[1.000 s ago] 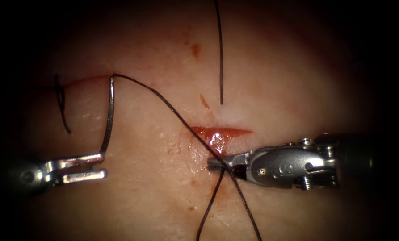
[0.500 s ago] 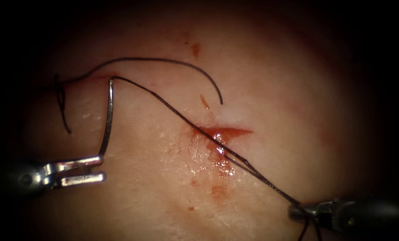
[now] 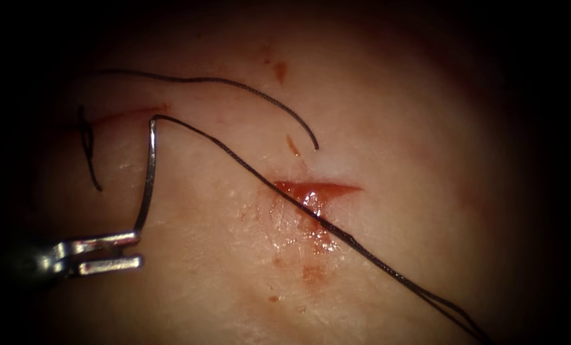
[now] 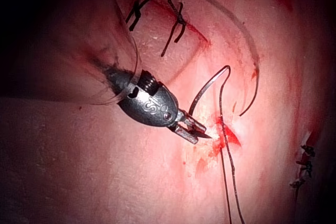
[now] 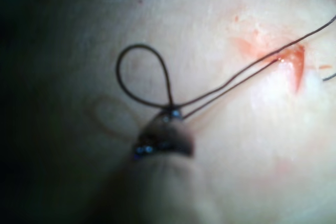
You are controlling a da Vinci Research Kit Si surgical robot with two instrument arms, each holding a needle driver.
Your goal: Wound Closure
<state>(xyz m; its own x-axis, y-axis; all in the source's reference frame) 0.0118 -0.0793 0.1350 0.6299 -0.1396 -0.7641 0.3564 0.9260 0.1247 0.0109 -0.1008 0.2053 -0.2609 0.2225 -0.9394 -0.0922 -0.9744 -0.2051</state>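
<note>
My left tool (image 3: 138, 250) sits low on the left of the cut (image 3: 317, 190), jaws shut on one end of the curved needle (image 3: 148, 179). The needle stands free above the tissue (image 3: 426, 128), and the thread (image 3: 362, 249) leaves its upper end. That thread runs taut across the cut and goes out at the lower right as a doubled strand. In the left wrist view the left tool (image 4: 197, 129) holds the needle (image 4: 205, 90) beside the cut (image 4: 226, 135). The right tool (image 5: 170, 115) is shut on the thread (image 5: 236, 80), with a small loop beside its tip.
A loose thread tail (image 3: 234, 83) arches from above the cut toward the upper left. A tied stitch (image 3: 87, 137) sits at the far left, and more stitches (image 4: 176, 19) show in the left wrist view. Red fluid (image 3: 311, 275) stains the tissue below the cut.
The right tool pulled the thread down and to the right and left the endoscope view. The upright thread tail fell into an arch to the left. The left tool drifted slightly left.
</note>
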